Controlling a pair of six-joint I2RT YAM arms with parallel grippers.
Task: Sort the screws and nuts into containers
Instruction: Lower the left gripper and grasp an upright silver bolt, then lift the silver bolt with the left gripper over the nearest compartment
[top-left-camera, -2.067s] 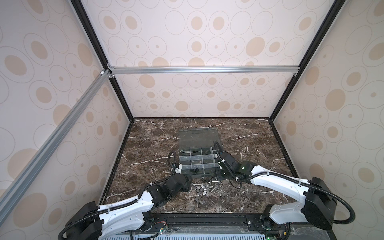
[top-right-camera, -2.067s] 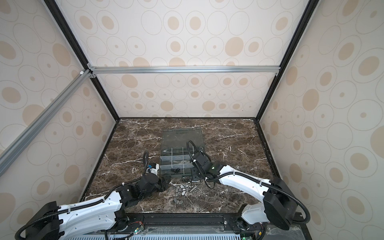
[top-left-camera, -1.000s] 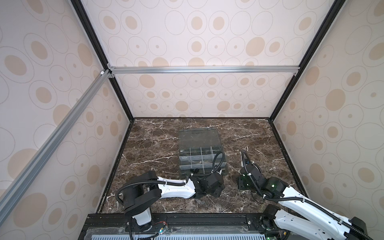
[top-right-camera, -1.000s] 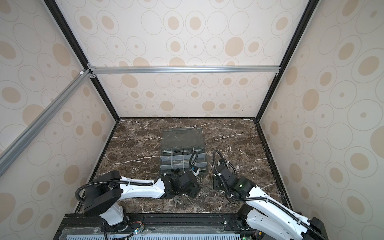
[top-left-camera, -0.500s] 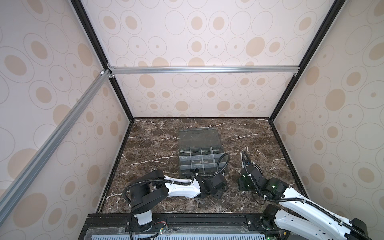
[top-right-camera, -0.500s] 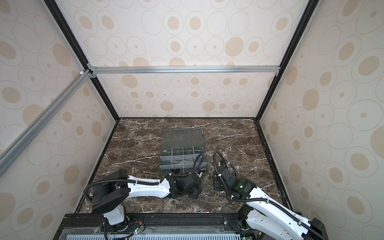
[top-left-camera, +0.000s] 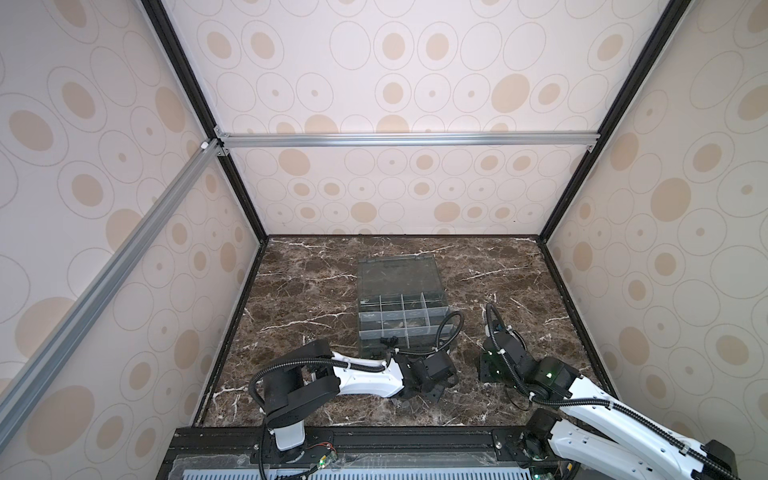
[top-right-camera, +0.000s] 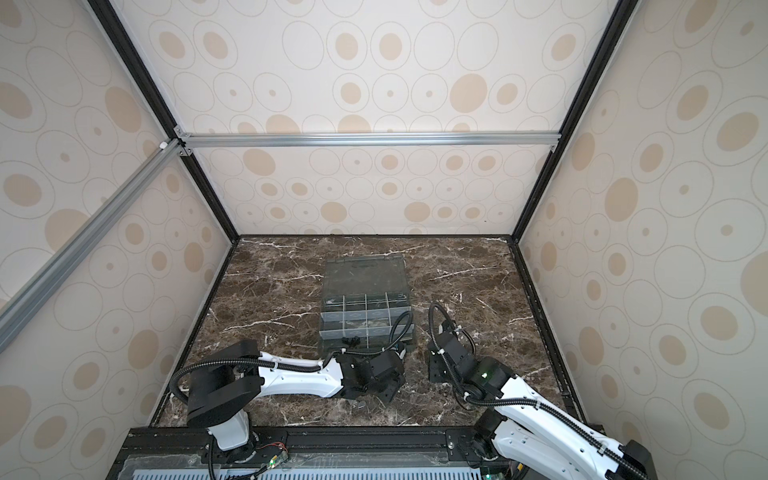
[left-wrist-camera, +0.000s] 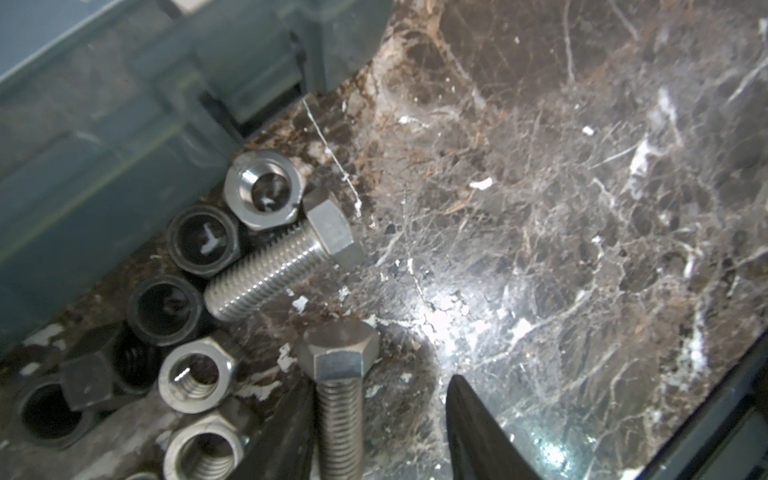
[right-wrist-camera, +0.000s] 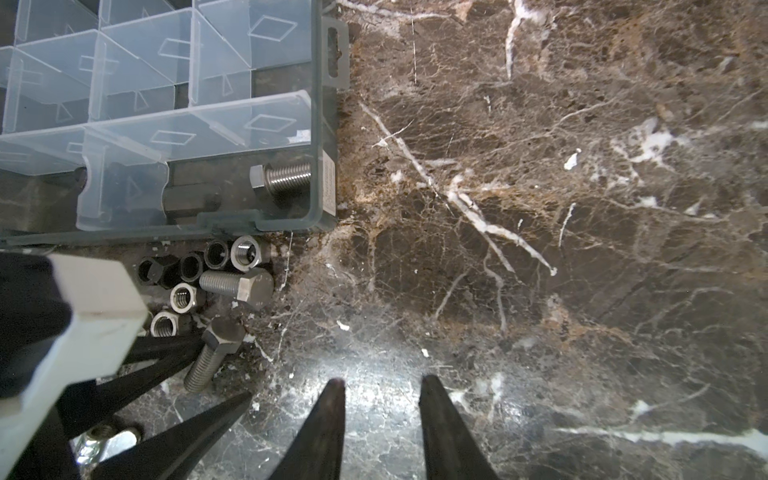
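- I am holding my left hand (left-wrist-camera: 380, 380) low over the worktop (left-wrist-camera: 582, 208). Its fingers are spread, with a silver screw (left-wrist-camera: 338, 399) lying between them.
- That screw's shaft is lying just beside one finger (left-wrist-camera: 282, 432), and a clear gap is showing at the other, so I am pinching nothing.
- A second screw (left-wrist-camera: 282, 266) is lying just ahead of this hand, its head against a silver nut.
- The nuts (left-wrist-camera: 195, 374), silver and black, are clustering beside it along the front wall of the organizer box (left-wrist-camera: 83, 145).
- I am keeping my right hand (right-wrist-camera: 383, 378) near the box's corner, with its fingers apart and empty over bare marble.
- The loose screws and nuts are lying off to one side of it, by the left hand.
- A third screw (right-wrist-camera: 282, 176) is resting in the box's corner compartment (right-wrist-camera: 314, 195).
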